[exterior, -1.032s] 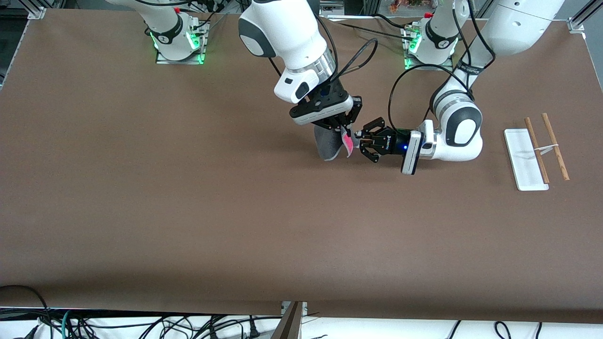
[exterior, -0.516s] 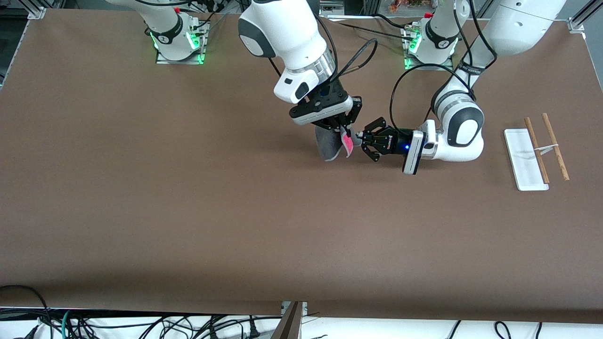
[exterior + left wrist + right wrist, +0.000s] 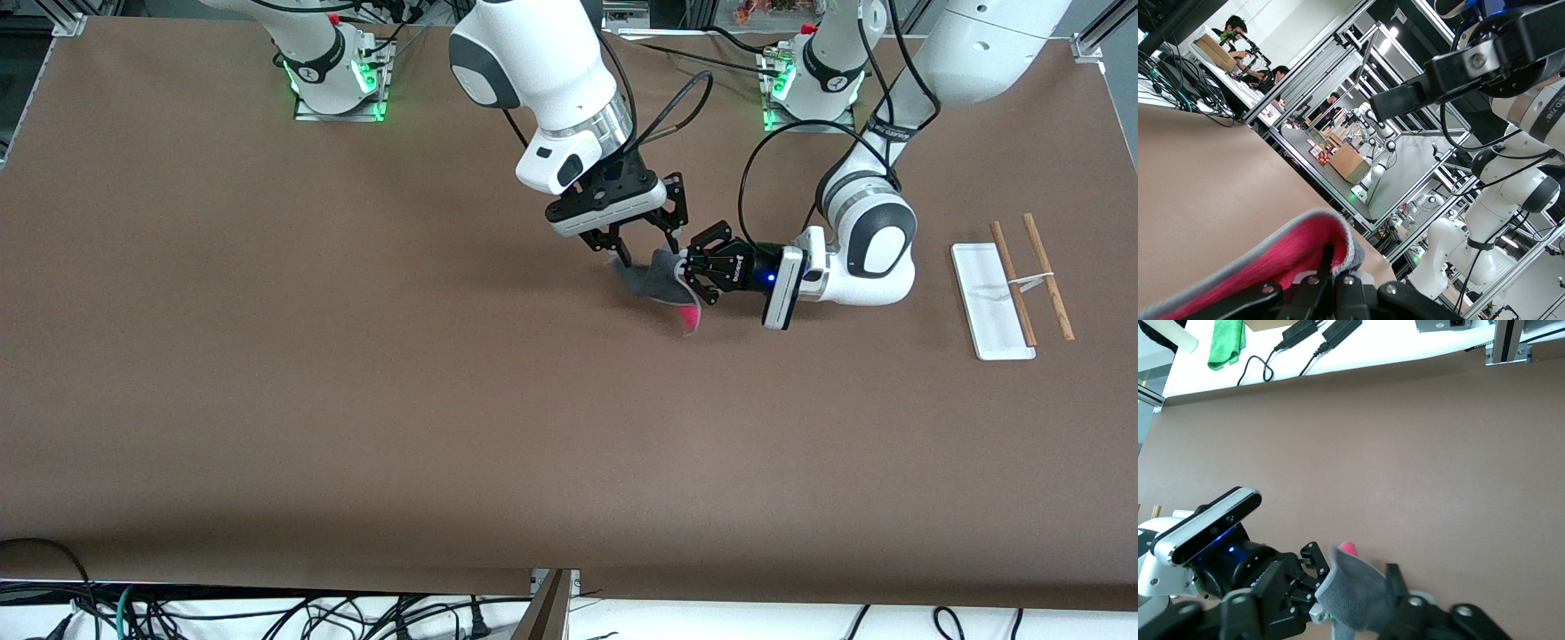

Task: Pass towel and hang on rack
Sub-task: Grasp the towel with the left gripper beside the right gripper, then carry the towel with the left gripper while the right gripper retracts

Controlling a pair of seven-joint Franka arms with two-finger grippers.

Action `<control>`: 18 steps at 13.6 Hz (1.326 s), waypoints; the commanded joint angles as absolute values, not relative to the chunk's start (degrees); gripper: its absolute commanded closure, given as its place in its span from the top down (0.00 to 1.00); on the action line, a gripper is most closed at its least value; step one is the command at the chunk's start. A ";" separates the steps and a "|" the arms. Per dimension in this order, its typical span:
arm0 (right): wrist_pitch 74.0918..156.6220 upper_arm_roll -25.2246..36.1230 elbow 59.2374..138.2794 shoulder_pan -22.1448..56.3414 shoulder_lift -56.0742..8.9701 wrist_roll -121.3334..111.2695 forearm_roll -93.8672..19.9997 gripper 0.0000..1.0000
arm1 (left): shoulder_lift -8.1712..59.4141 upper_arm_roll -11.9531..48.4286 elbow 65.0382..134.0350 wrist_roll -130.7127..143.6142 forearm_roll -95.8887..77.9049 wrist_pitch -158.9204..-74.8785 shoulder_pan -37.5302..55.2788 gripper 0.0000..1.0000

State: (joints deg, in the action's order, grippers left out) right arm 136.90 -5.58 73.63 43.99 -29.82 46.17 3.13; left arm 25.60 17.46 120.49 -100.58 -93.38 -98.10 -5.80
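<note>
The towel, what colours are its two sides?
The towel is dark grey outside, bright pink inside; the left wrist view shows it best.

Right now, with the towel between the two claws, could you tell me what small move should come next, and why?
Probably the right claw should lift clear. It stands open over the towel, which the left claw pinches shut at one edge, so the handover looks done. Then the left arm can carry it to the rack at its end of the table.

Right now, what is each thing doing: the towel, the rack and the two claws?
Towel: in the air, hanging from the left claw.
Left claw: shut on the towel.
Right claw: open, just above the towel.
Rack: on the table, nothing on it.
</note>
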 commanded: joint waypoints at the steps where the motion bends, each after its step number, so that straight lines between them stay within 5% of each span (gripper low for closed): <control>1: 136.32 -4.66 72.07 43.60 -29.80 44.49 4.13 1.00 | 23.82 17.84 121.21 -100.38 -94.49 -97.56 -6.94 0.00; 14: 119.82 -3.96 72.16 25.24 -29.62 11.61 3.43 1.00 | 23.03 10.72 100.66 -68.31 -56.92 -96.95 -11.24 0.00; 18: 111.29 -3.60 72.07 16.55 -28.40 7.23 4.04 1.00 | 23.20 10.63 92.65 -61.72 -38.63 -88.09 -16.77 0.00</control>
